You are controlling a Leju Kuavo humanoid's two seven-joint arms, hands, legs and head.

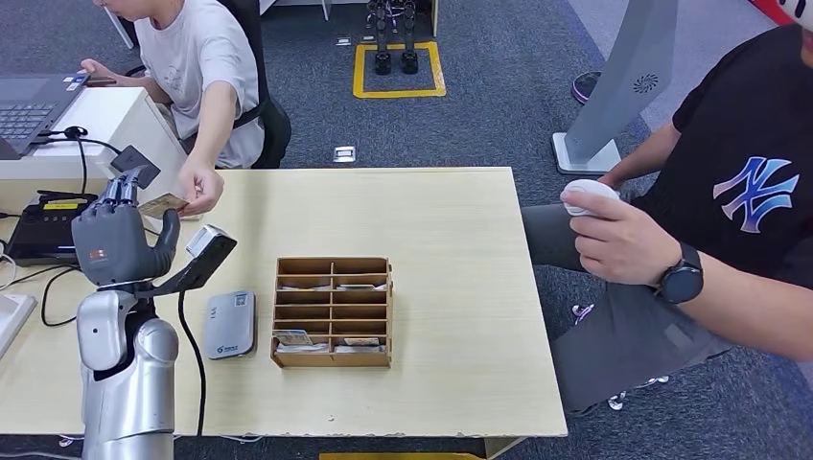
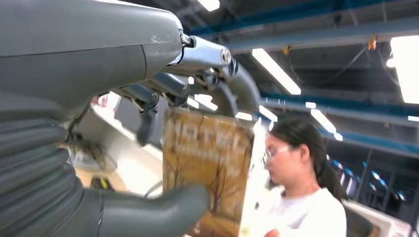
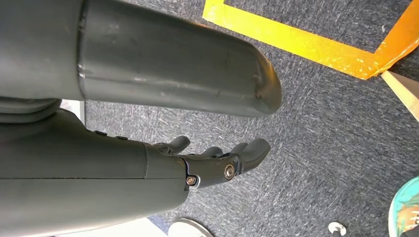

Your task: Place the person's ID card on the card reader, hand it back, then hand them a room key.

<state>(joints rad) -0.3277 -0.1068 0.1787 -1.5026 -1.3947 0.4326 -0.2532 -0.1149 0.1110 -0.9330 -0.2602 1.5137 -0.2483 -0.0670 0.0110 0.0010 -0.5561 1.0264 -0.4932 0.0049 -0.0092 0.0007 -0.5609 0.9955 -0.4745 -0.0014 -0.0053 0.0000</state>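
My left hand is raised over the table's far left corner and pinches a brown room key card between thumb and fingers. In the left wrist view the card stands upright between my thumb and my fingers. A person in a white shirt reaches over, and their hand grips the card's far end. The grey card reader lies flat on the table with nothing on it. My right hand hangs over the carpet, fingers loosely apart, holding nothing.
A wooden compartment box with several cards stands mid-table beside the reader. A black device with cables and a laptop sit at the left. A second person in a black shirt sits at the right, holding a white object.
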